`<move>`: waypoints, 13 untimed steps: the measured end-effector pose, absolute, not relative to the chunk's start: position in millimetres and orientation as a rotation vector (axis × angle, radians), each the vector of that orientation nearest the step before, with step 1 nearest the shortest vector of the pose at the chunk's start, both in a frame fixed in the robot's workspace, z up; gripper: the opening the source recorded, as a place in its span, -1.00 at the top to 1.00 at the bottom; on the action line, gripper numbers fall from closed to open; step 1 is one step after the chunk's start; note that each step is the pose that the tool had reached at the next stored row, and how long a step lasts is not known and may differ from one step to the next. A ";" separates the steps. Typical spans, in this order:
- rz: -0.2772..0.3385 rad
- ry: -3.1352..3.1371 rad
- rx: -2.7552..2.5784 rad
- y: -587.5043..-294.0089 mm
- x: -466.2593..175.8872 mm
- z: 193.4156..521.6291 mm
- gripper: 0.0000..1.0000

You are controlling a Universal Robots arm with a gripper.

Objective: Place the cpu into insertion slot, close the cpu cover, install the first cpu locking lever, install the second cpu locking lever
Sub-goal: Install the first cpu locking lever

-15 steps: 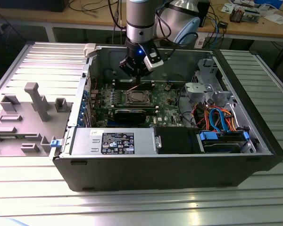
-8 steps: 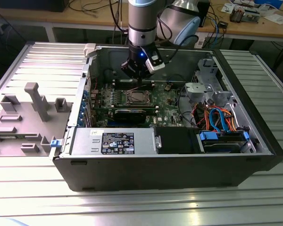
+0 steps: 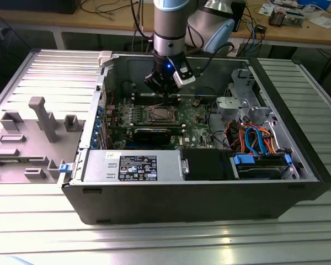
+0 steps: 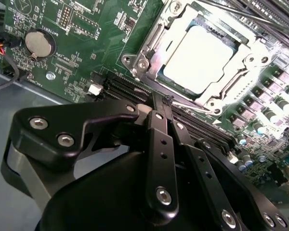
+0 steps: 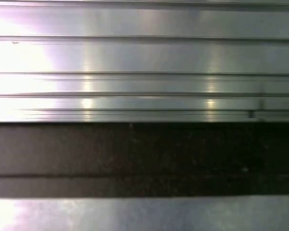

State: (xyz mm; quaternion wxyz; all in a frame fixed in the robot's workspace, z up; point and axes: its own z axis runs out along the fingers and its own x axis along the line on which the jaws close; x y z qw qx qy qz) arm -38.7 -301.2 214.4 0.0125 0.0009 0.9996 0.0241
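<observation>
Hovering just beside the socket, the end effector (image 4: 156, 103) has its fingers pressed together, empty, near the cpu (image 4: 200, 57) framed by the closed cpu cover (image 4: 149, 45).

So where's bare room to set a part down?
The ribbed table in front of the computer case is bare, and so is the strip on the exterior view's right. It is crowded inside around the cpu, and grey fixtures fill the left.

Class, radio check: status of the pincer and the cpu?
Pincer shut, empty, tips beside the socket. Cpu seated, cpu cover down over it. Nothing in the way.
</observation>
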 end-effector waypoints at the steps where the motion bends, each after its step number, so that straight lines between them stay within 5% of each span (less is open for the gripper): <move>1: 0.075 3.116 0.003 -301.1 -38.3 213.7 0.79; 13: 0.076 3.119 0.006 -301.2 -35.6 203.8 0.79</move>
